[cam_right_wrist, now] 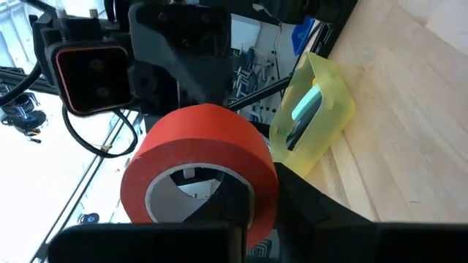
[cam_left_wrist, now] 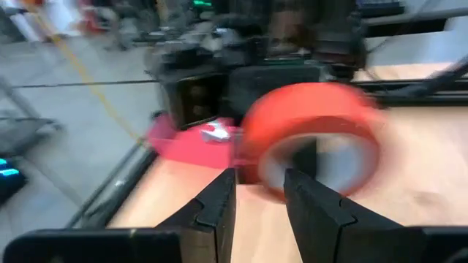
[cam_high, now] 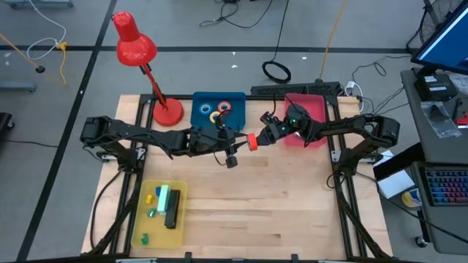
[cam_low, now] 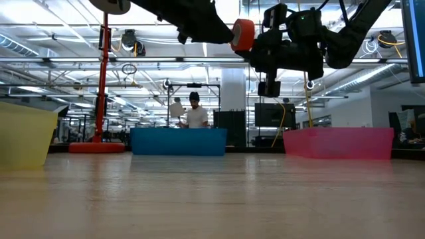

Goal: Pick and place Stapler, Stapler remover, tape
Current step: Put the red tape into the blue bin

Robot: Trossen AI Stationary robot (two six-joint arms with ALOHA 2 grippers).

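Observation:
A red-orange tape roll (cam_high: 252, 142) hangs in the air above the table's middle, between my two grippers. My right gripper (cam_right_wrist: 267, 197) reaches in from the right and is shut on it. My left gripper (cam_left_wrist: 259, 183) comes from the left with a gap between its fingers. The roll's near rim (cam_left_wrist: 267, 179) stands at that gap. Blue, yellow and orange tape rolls (cam_high: 214, 111) lie in the blue tray (cam_high: 235, 98). The black stapler (cam_high: 172, 212) lies in the yellow tray (cam_high: 146, 219). Which thing is the stapler remover I cannot tell. My left gripper has a finger (cam_left_wrist: 219, 204) on each side of the roll's rim; whether they touch it I cannot tell. My right gripper pinches the roll's wall (cam_right_wrist: 265, 183), one finger (cam_right_wrist: 232, 196) inside the open centre and one (cam_right_wrist: 314, 212) outside. The fingers come level from the table's right. The roll stands on edge, lifted clear of the table.
A pink tray (cam_high: 316, 109) stands at the far right and a red desk lamp (cam_high: 150, 69) at the far left. The yellow tray also holds a green piece (cam_high: 162, 197) and small bits. Bare wood (cam_high: 263, 212) lies near and right. A person (cam_low: 194, 113) stands far behind the table.

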